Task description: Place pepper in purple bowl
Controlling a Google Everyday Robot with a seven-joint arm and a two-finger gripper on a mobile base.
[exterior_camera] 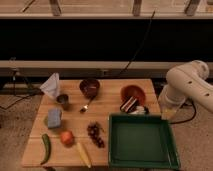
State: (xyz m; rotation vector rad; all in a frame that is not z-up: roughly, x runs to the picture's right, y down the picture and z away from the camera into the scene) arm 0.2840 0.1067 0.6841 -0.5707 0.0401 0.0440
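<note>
Behind the wooden table [110, 111] ran a dark band of wall or window with pale rails, and a cable trailed down towards the speckled grey floor. The tabletop was plain, flat board, crowded but with gaps between things.

Your pepper [46, 148] lay flat at the near left corner, close to the front edge and running roughly front to back. The orange-red fruit [67, 137] sat just to its right, with the yellow corn piece [83, 154] beyond that. The purple bowl [90, 87] stood at the far side, left of centre and well apart from the pepper, with a spoon [86, 106] lying in front of it and the grey cup [63, 100] to its left.

You would likely have found the pepper light, smooth-skinned and a little slippery. It looked firm enough for a gentle pinch, but slim and curved, so apt to roll. Its middle, taken across the narrow width, looked the best hold.

Your gripper [170, 111] hung at the end of the white arm [192, 82], off the table's right edge beside the far corner of the green tray [142, 142]. Its jaws were spread wide and held nothing.
</note>
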